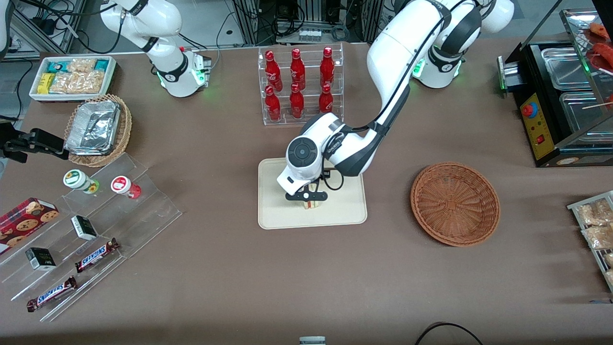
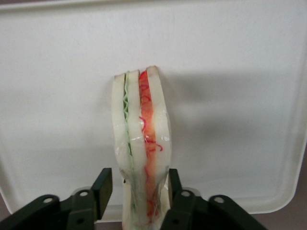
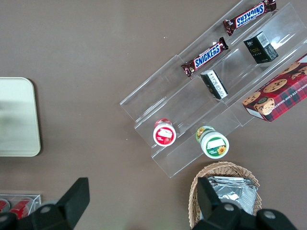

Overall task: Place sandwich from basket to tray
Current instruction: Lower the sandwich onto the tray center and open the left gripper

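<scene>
The sandwich stands on its edge on the cream tray, near the middle of the tray. In the left wrist view the sandwich shows its green and red filling layers against the tray. My left gripper is low over the tray, and in its own wrist view it straddles the sandwich. One finger stands off with a small gap and the other is at the bread's side, so the gripper is open. The reddish-brown basket sits beside the tray toward the working arm's end, with nothing in it.
A clear rack of red bottles stands farther from the front camera than the tray. Clear tiered shelves with snacks, a tan basket of foil containers and a white snack bin lie toward the parked arm's end. A black food warmer stands at the working arm's end.
</scene>
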Controlling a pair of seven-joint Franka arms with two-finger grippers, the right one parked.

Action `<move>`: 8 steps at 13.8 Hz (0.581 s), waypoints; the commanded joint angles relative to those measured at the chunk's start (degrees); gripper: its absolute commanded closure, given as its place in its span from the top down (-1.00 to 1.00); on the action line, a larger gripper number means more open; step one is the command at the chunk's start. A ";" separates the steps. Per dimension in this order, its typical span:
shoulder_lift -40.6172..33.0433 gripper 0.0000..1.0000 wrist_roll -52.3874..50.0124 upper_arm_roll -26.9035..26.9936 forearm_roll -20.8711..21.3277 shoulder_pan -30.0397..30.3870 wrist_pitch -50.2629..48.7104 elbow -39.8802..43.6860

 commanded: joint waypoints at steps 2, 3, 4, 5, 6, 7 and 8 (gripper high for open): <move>-6.88 1.00 -2.66 3.11 0.92 0.01 -4.18 -0.16; -9.08 1.00 -4.33 4.68 0.84 0.19 -5.85 -0.24; -11.62 1.00 -4.87 6.09 0.75 0.37 -6.91 -0.59; -13.65 1.00 -4.70 6.97 0.57 1.15 -8.40 -0.68; -16.28 1.00 -3.83 7.42 0.49 2.46 -11.38 -0.68; -18.48 1.00 -3.73 7.42 0.40 4.65 -14.28 -0.68; -20.59 1.00 -3.64 7.33 0.57 6.50 -16.65 -0.77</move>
